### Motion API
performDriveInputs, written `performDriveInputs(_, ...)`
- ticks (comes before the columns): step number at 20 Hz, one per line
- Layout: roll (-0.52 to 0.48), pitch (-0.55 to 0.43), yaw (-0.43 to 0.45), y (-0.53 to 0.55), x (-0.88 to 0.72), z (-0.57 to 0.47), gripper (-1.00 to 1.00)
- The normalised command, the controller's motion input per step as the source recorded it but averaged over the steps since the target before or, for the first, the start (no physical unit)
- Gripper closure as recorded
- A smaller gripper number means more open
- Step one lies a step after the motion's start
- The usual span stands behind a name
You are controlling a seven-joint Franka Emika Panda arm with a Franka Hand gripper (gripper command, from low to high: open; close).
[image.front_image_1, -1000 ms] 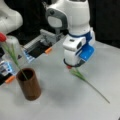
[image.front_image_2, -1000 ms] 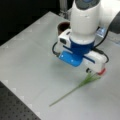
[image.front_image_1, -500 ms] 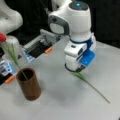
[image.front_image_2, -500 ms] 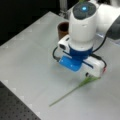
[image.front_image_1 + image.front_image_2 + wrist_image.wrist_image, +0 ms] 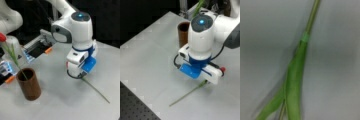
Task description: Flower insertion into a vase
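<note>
The vase (image 5: 29, 85) is a dark-brown cylinder standing at a front view's lower left; it also shows behind the arm (image 5: 183, 33). One flower with a red bud (image 5: 2, 37) stands in it, stem leaning left. Another flower lies flat on the table, its thin green stem (image 5: 97, 91) running out from under the hand, and its red head (image 5: 222, 69) peeks out beside it. My gripper (image 5: 76, 76) hangs low right over this flower's leafy part (image 5: 203, 83). In the wrist view the stem and leaves (image 5: 296, 82) fill the middle; no fingers show there.
A second white arm (image 5: 10, 17) stands at a front view's upper left. A dark fixture with orange tabs (image 5: 37, 48) sits behind the vase. A black perforated board (image 5: 132, 105) borders the table at a front view's bottom left.
My hand has come down closer to the lying flower. The flower and the vase have stayed where they were.
</note>
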Motion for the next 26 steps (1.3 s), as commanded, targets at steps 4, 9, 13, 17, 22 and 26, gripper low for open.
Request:
performDriveInputs(4,-0.158,-0.01,0.05,0.09,0.1,-0.26,-1.0)
performDriveInputs(9,-0.208,-0.029,0.051,0.1,0.11,-0.27,-1.0)
performDriveInputs(13,-0.247,-0.025,0.02,0.13,0.1,-0.2,-1.0)
performDriveInputs(17,-0.261,-0.029,0.017,0.11,0.12,-0.13,-1.0)
performDriveInputs(22,-0.233,-0.029,0.025,0.1,0.16,-0.1,-1.0)
performDriveInputs(26,-0.206,-0.035,0.023,0.09,0.17,-0.07,1.0)
